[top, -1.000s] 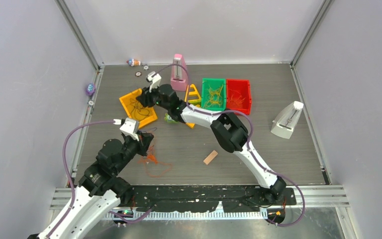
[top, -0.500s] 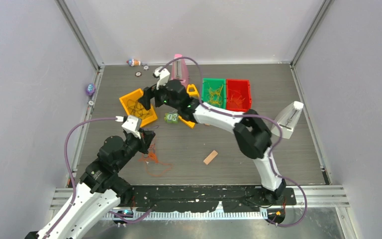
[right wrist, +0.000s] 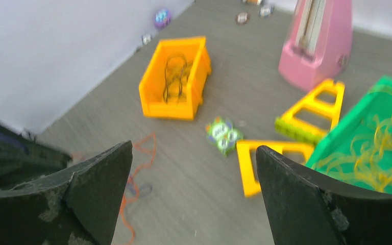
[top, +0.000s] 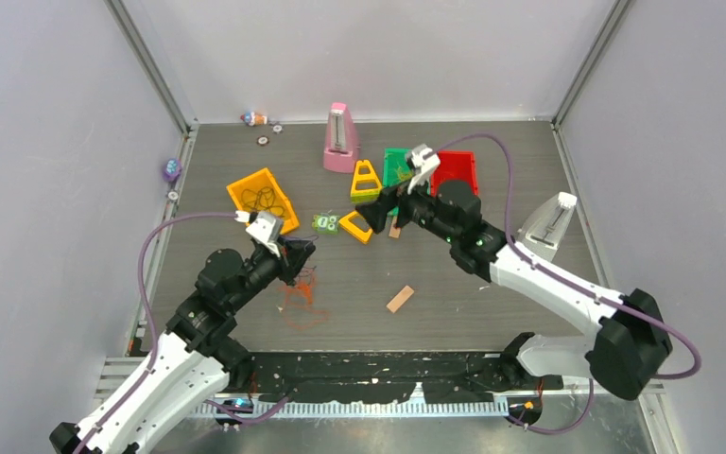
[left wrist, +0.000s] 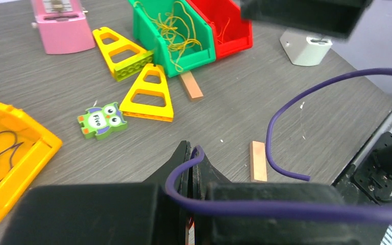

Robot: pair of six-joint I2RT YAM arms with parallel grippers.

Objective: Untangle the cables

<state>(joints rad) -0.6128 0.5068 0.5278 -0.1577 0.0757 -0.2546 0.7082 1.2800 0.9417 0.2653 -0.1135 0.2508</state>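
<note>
A tangle of orange-red cables with a dark purple loop lies on the table just under my left gripper. That gripper is shut, and a sliver of orange cable shows between its pads. My right gripper hangs open and empty over the table's middle, near the yellow triangles. In its wrist view the gripper frames bare table, with the orange-red cables to its left. Dark purple cables lie in the orange bin. Yellow cables fill the green bin.
A red bin stands beside the green one. A pink metronome is at the back, a white one at the right. Two yellow triangle frames, an owl tile and a wooden block lie about the middle.
My right arm swung from over the orange bin back to the right and its jaws spread wide. My left gripper shifted right, still shut, and the orange-red tangle moved with it.
</note>
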